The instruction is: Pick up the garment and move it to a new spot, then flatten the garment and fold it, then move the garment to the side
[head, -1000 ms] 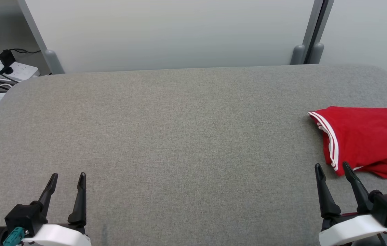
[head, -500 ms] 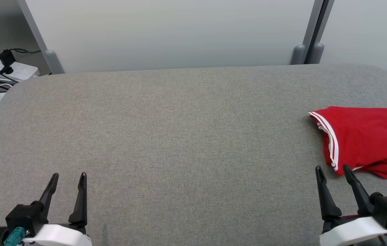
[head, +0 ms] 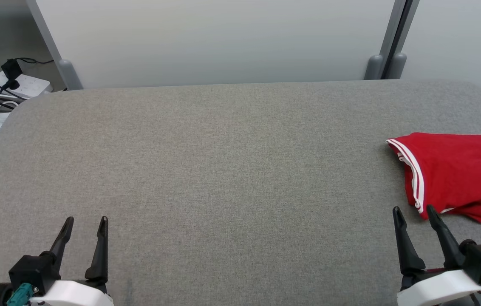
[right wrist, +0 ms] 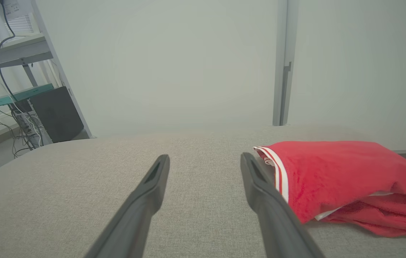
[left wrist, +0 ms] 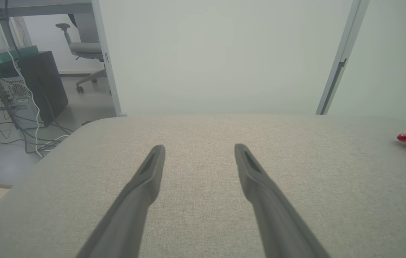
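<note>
Grey woven table (head: 223,161), rounded corners. Red soft-knit garment (head: 457,174), white-striped hem, roughly folded, at table's right edge. Lies just beyond right gripper (head: 412,209), seemingly not touching. Right gripper's fingers spread, empty. Left gripper (head: 86,220) likewise, well apart.

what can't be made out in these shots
- Garment: the head view's right edge cuts it off, so its full outline is unknown.
- Its type: it is folded on itself, and the top layer hides the ones below.
- Right gripper: it overlaps the garment's corner in the head view; contact is unclear.
</note>
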`<state>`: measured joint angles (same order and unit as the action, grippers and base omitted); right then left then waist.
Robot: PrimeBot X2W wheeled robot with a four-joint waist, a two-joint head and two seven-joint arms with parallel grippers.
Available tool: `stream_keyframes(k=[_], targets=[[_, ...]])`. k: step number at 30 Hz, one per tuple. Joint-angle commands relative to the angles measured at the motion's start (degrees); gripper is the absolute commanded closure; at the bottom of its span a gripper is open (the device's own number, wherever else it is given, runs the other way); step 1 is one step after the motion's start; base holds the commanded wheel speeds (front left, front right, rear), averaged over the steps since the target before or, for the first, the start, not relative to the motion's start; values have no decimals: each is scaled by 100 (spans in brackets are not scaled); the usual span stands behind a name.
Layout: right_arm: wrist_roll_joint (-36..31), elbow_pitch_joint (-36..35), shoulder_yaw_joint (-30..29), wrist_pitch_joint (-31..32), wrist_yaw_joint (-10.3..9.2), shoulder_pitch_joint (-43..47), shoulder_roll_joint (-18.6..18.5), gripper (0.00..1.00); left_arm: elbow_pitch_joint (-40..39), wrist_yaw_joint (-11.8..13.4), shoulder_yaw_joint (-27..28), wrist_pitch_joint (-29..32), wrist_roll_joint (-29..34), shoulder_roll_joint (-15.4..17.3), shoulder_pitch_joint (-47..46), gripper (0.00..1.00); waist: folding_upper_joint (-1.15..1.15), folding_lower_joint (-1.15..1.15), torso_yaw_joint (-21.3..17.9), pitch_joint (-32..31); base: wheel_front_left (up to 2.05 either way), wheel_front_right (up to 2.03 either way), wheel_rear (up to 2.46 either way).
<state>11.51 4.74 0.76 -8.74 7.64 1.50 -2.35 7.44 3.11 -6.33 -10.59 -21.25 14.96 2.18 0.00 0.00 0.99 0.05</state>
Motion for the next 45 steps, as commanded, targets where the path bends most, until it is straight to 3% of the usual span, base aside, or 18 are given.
stream_keyframes(k=[1, 10, 15, 45], targets=[[2, -2, 0, -1, 0, 1, 0, 100, 0, -2, 2, -12, -1, 4, 0, 100, 0, 0, 1, 2, 0, 0, 0], [471, 172, -1, 51, 1, 27, 2, 100, 197, -62, 58, 104, -389, -131, -23, 100, 0, 13, -3, -9, 0, 0, 0], [816, 215, -7, 96, 1, -14, -20, 100, 217, -104, 107, 169, -672, -177, -56, 100, 0, 1, -7, 2, 0, 0, 0], [2826, 403, -90, 387, -4, -213, -107, 100, 334, -357, 416, 573, -2373, -450, -263, 100, 0, 0, -31, 6, 0, 0, 0]])
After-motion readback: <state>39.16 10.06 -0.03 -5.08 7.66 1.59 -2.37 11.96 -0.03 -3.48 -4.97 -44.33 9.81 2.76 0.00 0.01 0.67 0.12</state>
